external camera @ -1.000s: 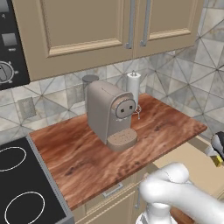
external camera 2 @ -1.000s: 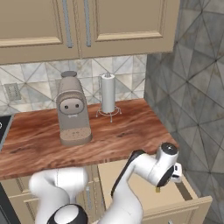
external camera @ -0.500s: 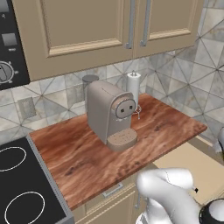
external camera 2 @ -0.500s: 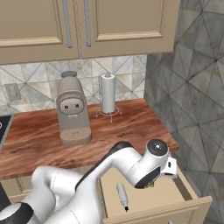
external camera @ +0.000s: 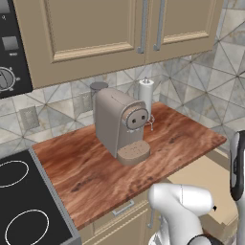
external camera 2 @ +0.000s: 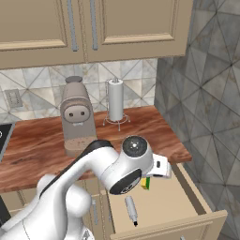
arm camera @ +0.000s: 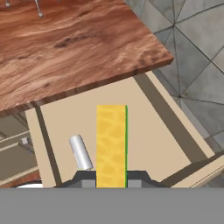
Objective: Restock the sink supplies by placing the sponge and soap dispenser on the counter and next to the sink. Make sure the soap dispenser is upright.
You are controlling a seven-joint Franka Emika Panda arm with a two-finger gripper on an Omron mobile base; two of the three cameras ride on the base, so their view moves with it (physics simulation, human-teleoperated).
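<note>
The sponge sits between the two dark fingertips of the gripper, which is closed on it. In the hand view the sponge rises as a tall yellow slab straight up from the fingertips, with a thin green layer along its right edge. Its yellow face is mottled and its corners are square. It hangs above the open drawer, clear of the pale drawer floor.

In the right base view a small patch of the sponge's yellow and green peeks out just under the arm's wrist, over the drawer.

A grey cylinder, the soap dispenser, lies on its side on the drawer floor just to the left of the sponge in the hand view. In the right base view it shows as a slim grey piece with a dark tip, lying flat near the front of the drawer.

The counter of reddish wood runs above the drawer, carrying a beige coffee machine and a paper towel holder.
</note>
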